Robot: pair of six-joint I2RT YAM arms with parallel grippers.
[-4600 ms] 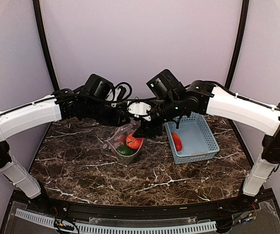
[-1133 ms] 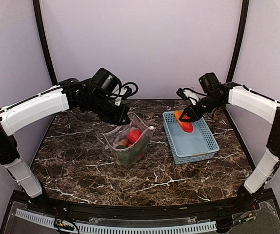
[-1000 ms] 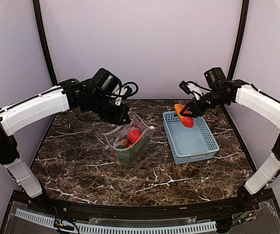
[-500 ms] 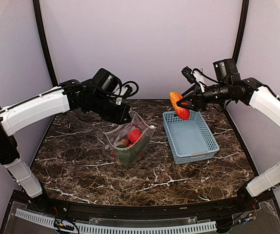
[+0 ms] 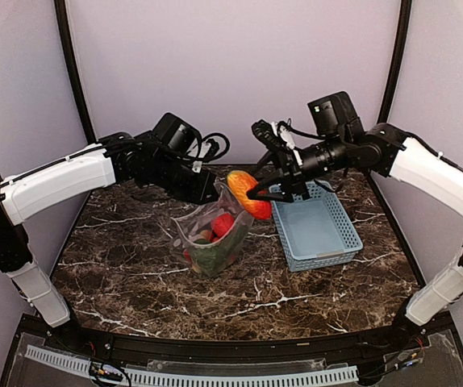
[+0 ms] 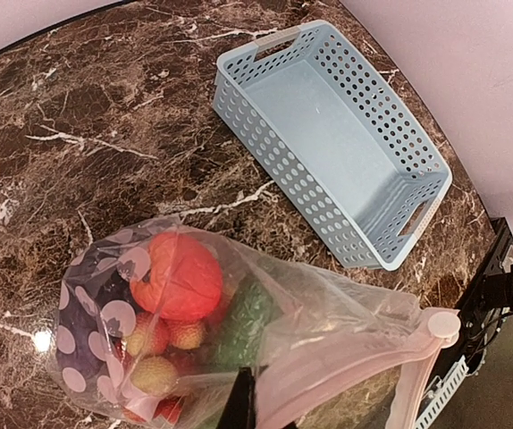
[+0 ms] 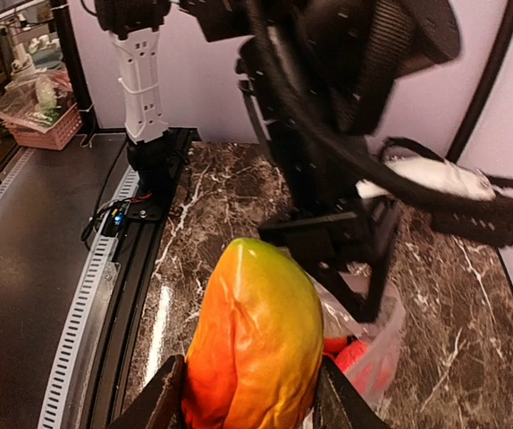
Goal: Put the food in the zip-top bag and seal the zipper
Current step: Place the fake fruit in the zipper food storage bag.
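The zip-top bag (image 5: 213,235) stands on the marble table with its mouth held up. My left gripper (image 5: 208,192) is shut on the bag's upper edge. Through the clear plastic I see a red tomato (image 6: 180,277), small berries (image 6: 149,341), a green piece (image 6: 249,320) and a dark purple eggplant (image 6: 96,299). The pale zipper (image 6: 420,356) runs along the mouth edge. My right gripper (image 5: 260,192) is shut on the red-orange pepper (image 5: 246,193), which hangs just above the right side of the bag's mouth. In the right wrist view the pepper (image 7: 256,335) fills the space between my fingers (image 7: 161,404).
The light-blue lattice basket (image 5: 328,242) stands right of the bag with nothing inside it. Both arms meet above the back middle of the table. A dark frame post rises at each back corner.
My right gripper has carried the pepper left from above the basket to the bag's mouth. The left arm and the bag have stayed put.
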